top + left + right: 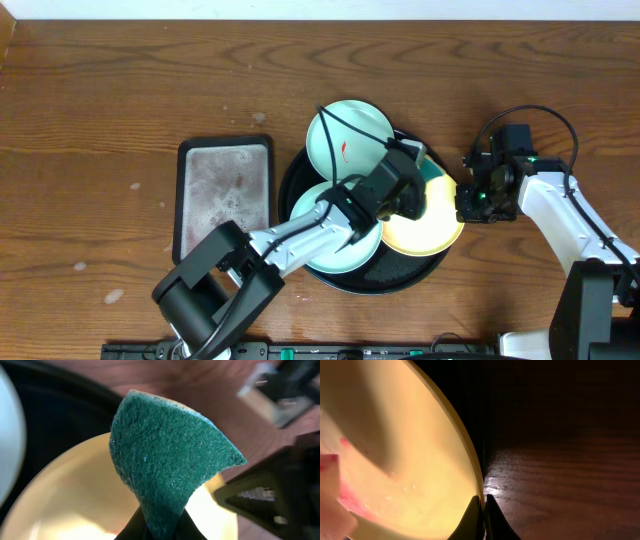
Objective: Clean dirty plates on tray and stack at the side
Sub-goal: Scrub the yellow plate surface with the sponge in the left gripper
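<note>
Left arm covers a lot in the overhead view: it crosses the lower mint plate (325, 240) and hides the left part of the yellow plate (428, 228). The left gripper (413, 192) fingertips are under the wrist block there and can't be seen. Only a corner of the green sponge (435, 168) pokes out. A black cable loops over the top mint plate (348, 140).

In the left wrist view the sponge (165, 460) fills the middle, folded into a cone and clamped at its narrow end by the left gripper (160, 532). The fingers are cut off at the bottom edge. The yellow plate (75, 495) is behind it, soft focus. A mint plate is a white sliver at the left edge, and the dark blurry shape on the right is the right gripper.

The right wrist view is dark and very close. The right gripper (482, 510) has its fingers pressed together right at the rim of the yellow plate (405, 450), nipping its edge. The tray (465, 390) is only a black strip beside the rim, with the wood table (570, 490) to the right.

All three plates sit on the round black tray (300, 185). The top mint one overhangs the far rim, the lower mint one is front-left, and the yellow one is on the right with its edge over the tray rim. The top mint plate has a small red streak. The yellow plate shows red-pink smears at the left of the right wrist view, blurred. It is glossy and shallow.

The grey tray (225, 195) lies just left of the black tray, apart from it.
</note>
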Robot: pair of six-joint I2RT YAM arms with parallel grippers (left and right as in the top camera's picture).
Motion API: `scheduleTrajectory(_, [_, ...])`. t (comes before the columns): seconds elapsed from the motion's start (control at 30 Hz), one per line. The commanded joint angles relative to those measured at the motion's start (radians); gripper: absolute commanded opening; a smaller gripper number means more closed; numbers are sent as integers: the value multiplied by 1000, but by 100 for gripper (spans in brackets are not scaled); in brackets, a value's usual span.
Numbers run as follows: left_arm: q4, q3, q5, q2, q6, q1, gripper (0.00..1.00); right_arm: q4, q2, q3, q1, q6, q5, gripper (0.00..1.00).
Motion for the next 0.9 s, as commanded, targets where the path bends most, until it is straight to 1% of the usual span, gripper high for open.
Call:
scheduleTrajectory(0.0, [38,-3,-75,44,14,-4,7,-6,0,11,12,7,-13,1])
scheduleTrajectory(0.1, [69,-3,-142,83,15,2,7,-6,0,11,12,7,-13,1])
scheduleTrajectory(0.3, [64,-3,-140,116,33,11,7,-6,0,11,12,7,-13,1])
scheduleTrajectory(0.4, [18,-2,-140,114,36,12,8,-6,0,11,12,7,-13,1])
scheduleTrajectory(0.47, [-59,-2,-134,108,35,11,8,-6,0,11,12,7,-13,1])
scheduleTrajectory(0.53, [-125,-2,-119,106,28,11,7,-6,0,11,12,7,-13,1])
scheduleTrajectory(0.63, [-196,-2,-55,91,32,11,7,-6,0,11,12,7,-13,1])
scheduleTrajectory(0.77, [-201,7,19,16,78,12,7,-6,0,11,12,7,-13,1])
scheduleTrajectory(0.87, [-190,20,21,-54,108,12,7,-6,0,11,12,7,-13,1])
